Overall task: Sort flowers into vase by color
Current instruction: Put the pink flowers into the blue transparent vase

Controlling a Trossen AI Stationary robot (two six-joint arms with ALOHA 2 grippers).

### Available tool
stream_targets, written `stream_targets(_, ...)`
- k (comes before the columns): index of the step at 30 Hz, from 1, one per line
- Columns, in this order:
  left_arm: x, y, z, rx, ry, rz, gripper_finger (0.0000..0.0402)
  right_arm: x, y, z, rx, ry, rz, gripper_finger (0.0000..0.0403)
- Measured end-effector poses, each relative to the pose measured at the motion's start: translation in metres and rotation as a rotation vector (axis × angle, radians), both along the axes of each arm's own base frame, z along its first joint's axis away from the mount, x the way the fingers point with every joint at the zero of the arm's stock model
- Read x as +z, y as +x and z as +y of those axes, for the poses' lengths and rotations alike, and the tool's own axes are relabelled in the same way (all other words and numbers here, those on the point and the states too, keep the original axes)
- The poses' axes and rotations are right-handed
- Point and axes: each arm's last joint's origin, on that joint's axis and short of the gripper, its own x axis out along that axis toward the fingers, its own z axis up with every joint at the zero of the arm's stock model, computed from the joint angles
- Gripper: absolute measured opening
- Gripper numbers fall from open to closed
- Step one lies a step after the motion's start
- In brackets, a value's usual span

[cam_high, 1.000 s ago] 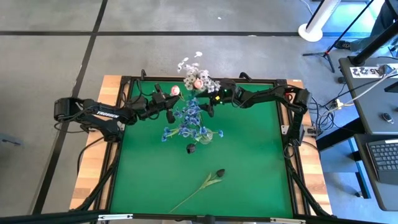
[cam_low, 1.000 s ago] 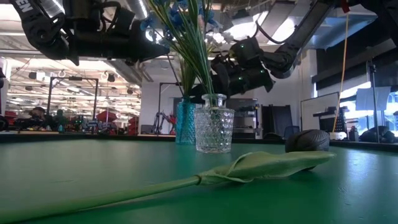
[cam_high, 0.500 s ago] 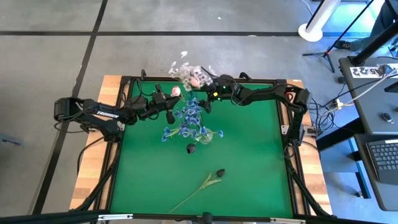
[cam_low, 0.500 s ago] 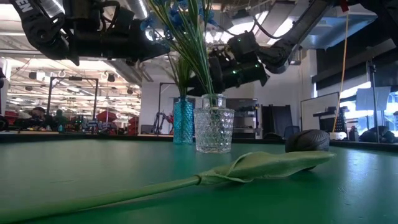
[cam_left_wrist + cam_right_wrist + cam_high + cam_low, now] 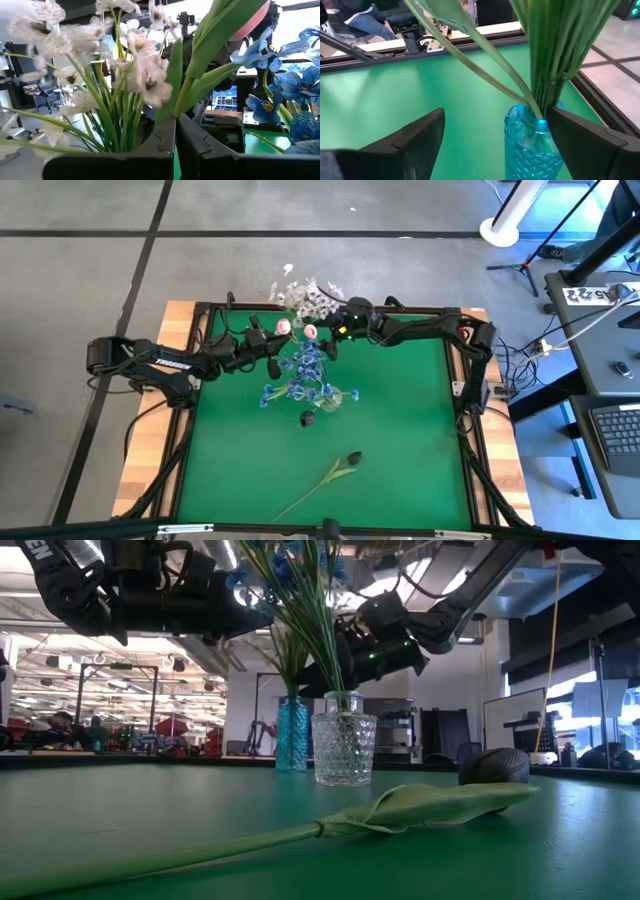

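Leftward-shifted right gripper (image 5: 327, 338) gapes wide beside blue vase (image 5: 534, 145); left gripper (image 5: 280, 332) apparently pinches pink tulip (image 5: 283, 326)

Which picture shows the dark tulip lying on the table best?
The high view: the whole dark tulip shows, stalk to bloom, alone on the green table. The low view sees it close but edge-on. Neither wrist view shows it.

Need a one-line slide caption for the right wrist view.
Open right pincer straddling the blue vase of green stems on the green table.
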Motion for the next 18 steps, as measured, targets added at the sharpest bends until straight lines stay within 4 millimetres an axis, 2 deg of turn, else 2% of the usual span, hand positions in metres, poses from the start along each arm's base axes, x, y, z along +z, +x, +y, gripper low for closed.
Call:
stream_targets(4, 0.0, 0.0, 0.0, 0.0, -0.001, 0.0, 0.0, -0.012, 0.007, -0.003, 0.002, -0.02, -0.041, 0.0349)
stream_targets(8, 0.0, 0.0, 0.0, -0.001, -0.008, 0.0, 0.0, -0.016, 0.01, -0.004, 0.011, -0.007, -0.088, 0.0349)
stream_targets(18, -0.002, 0.0, 0.0, -0.003, -0.015, 0.02, 0.0, -0.012, 0.007, -0.003, 0.011, 0.008, -0.056, 0.0349)
